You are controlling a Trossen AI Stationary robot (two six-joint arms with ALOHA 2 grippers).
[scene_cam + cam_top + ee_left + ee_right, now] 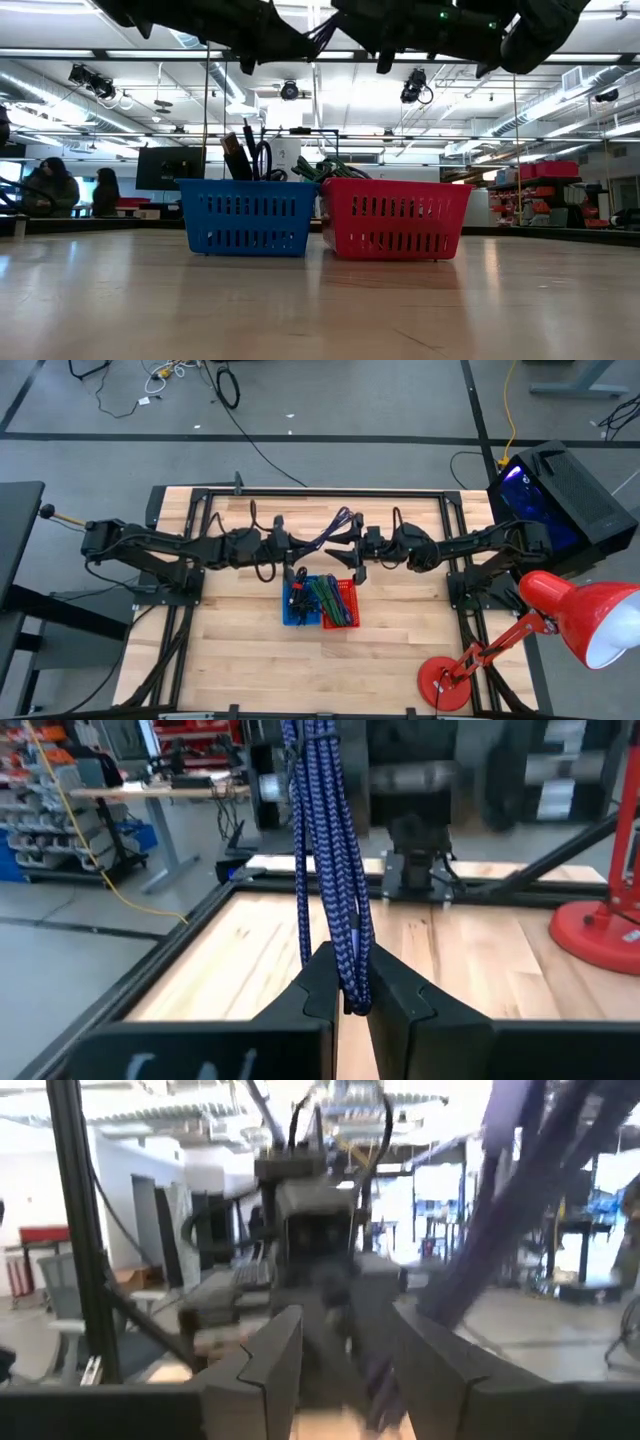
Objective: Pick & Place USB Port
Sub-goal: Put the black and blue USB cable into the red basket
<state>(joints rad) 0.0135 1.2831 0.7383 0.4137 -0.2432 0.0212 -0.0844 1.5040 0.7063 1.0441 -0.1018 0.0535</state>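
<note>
We see both dark arms stretched toward each other across the upper middle of the high view, above the pale wooden table, with a blue-and-purple braided USB cable strung between them. The left gripper sits just left of centre, and in its wrist view its two dark fingers are pressed together on the braided cable, which rises in a bundled loop from the pinch to the top of that frame. The right gripper sits just right of centre; in its wrist view its fingers stand apart, and the purple cable runs blurred along the right side, so we cannot tell whether it touches the pads. Just below the grippers in the high view, near the centre of the frame, a small blue slotted plastic basket stands touching a small red slotted plastic basket on its right, both stuffed with cables. The low view shows the blue basket and the red basket side by side at mid-frame, the arms dark along the top edge. A red desk lamp fills the lower right of the high view, its round base on the table
</note>
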